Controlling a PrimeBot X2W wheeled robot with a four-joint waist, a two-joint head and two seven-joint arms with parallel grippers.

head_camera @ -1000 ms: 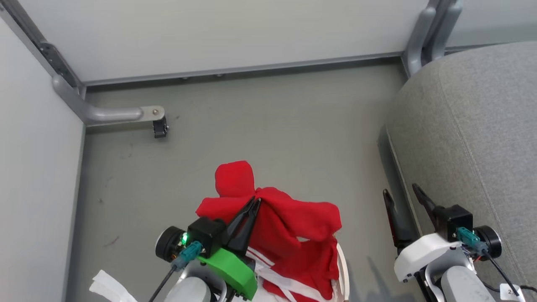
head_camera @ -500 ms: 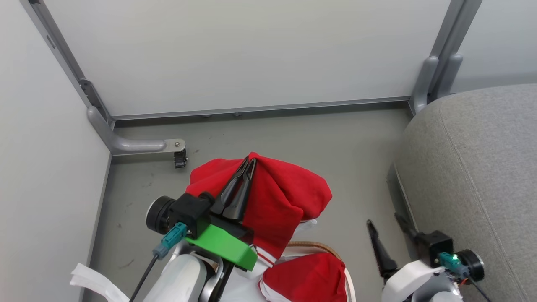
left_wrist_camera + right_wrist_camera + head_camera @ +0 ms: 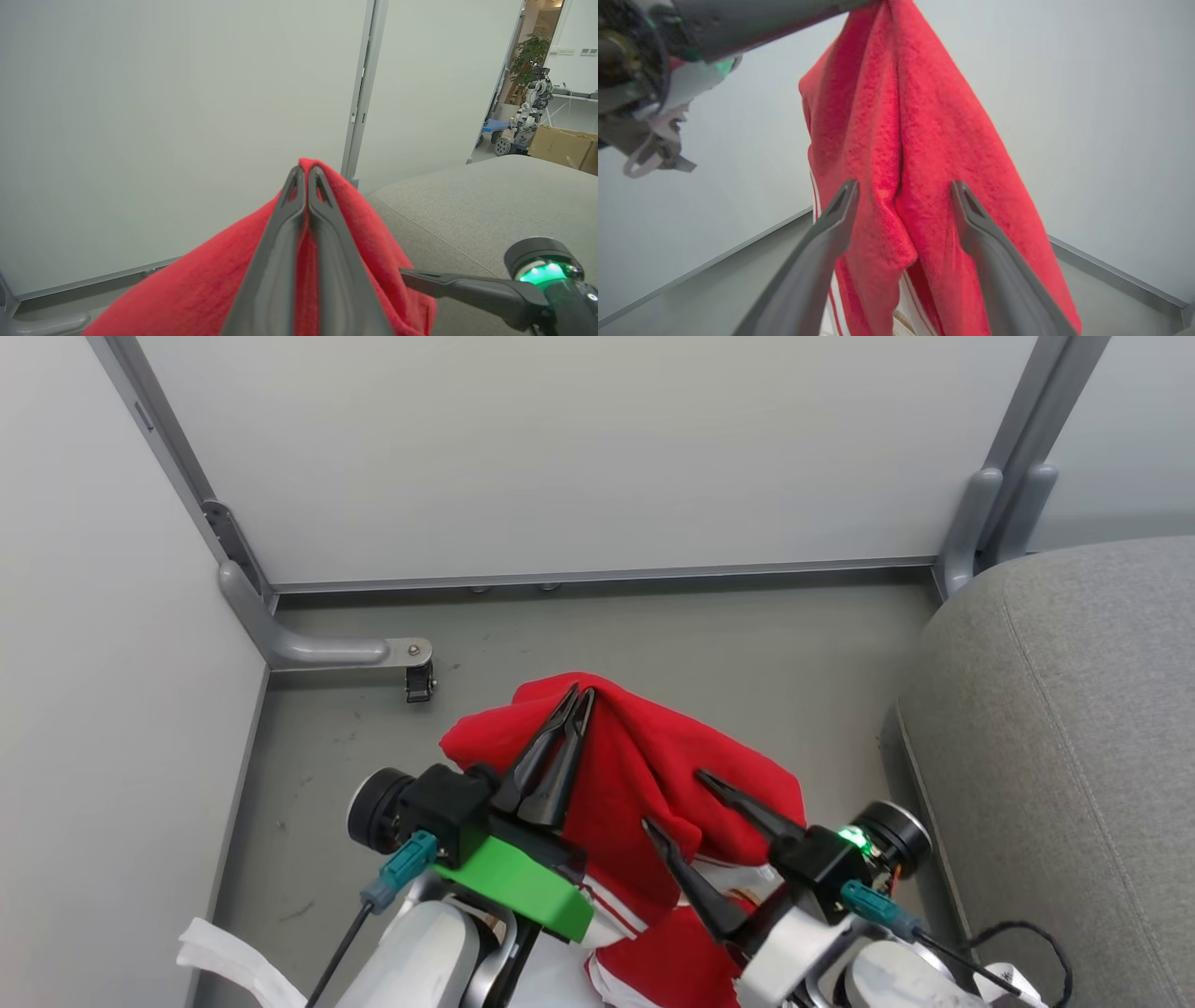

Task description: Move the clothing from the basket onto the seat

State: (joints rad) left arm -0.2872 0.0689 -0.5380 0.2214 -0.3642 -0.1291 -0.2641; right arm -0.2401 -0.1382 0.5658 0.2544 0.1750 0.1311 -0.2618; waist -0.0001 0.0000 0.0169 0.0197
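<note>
The bright red clothing hangs lifted off the floor, pinched at its top fold by my left gripper, which is shut on it. In the left wrist view, the closed fingertips bite the red fabric. My right gripper is open, its fingers pointing at the hanging garment from the right. In the right wrist view, its tips straddle a fold of the clothing, whose white stripes show lower down. The basket is hidden below the garment and arms. The grey seat lies to the right.
White partition panels close the back and left. A metal foot with a black caster juts over the grey floor. A white strip lies at the lower left. Beyond the seat stand cardboard boxes.
My right gripper has swung left from beside the seat to the hanging clothing, still open. The left gripper has raised the garment higher. The head camera has shifted.
</note>
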